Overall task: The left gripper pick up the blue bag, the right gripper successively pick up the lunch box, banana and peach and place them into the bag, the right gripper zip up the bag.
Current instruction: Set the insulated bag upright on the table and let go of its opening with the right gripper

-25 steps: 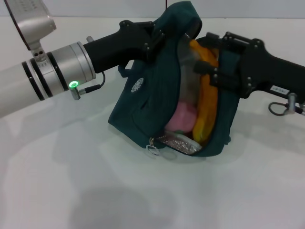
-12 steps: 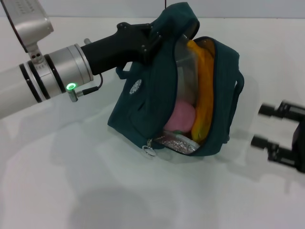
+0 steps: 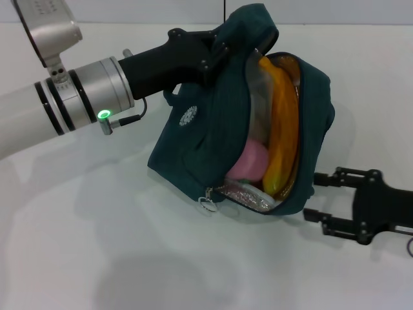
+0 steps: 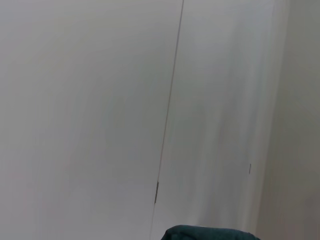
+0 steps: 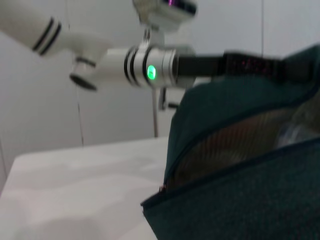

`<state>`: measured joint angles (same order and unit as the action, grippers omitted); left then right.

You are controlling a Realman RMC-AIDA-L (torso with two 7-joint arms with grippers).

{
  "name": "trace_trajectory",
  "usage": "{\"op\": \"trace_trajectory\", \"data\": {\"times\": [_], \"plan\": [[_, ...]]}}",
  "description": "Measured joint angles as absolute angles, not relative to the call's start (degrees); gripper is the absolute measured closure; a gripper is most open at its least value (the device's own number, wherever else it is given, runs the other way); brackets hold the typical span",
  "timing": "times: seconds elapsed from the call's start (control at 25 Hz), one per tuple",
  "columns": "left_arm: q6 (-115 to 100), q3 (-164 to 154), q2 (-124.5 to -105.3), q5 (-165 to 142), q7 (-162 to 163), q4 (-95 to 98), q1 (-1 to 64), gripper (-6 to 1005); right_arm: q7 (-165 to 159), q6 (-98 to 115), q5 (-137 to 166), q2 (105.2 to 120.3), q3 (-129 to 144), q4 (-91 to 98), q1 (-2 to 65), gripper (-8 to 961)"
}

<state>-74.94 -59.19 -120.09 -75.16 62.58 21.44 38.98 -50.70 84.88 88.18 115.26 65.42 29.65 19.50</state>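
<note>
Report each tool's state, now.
Left tool: shut on the blue bag, holding its top up.
Right tool: open, empty, beside the bag's lower end.

Right tool (image 3: 313, 197) no longer at the upper right rim of the blue bag (image 3: 213, 139); now low over the bench (image 3: 97, 258), near its right edge, just beside the bag's lower right corner, fingers (image 3: 322, 177) spread and pointing at the bag. Bag mouth gaping wider, right wall swung out to the right, showing more of the banana (image 3: 282, 139) and the peach (image 3: 250, 161). Left tool (image 3: 222, 51) and bag top shifted slightly right.
</note>
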Motion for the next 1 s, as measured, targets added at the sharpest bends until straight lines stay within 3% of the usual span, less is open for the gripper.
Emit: {"op": "trace_trajectory", "data": {"times": [0.28,1.0], "plan": [[-74.8,-59.18,-120.12,-74.92,62.58,21.41,38.91,820,-53.1,79.11,87.31,115.55,72.85,29.6,23.36,367],[-74.91,-59.15,-120.15,-74.7,62.58,21.35,38.88,816,-53.47,78.28,86.6,115.58,74.81,29.62,24.17,426]]}}
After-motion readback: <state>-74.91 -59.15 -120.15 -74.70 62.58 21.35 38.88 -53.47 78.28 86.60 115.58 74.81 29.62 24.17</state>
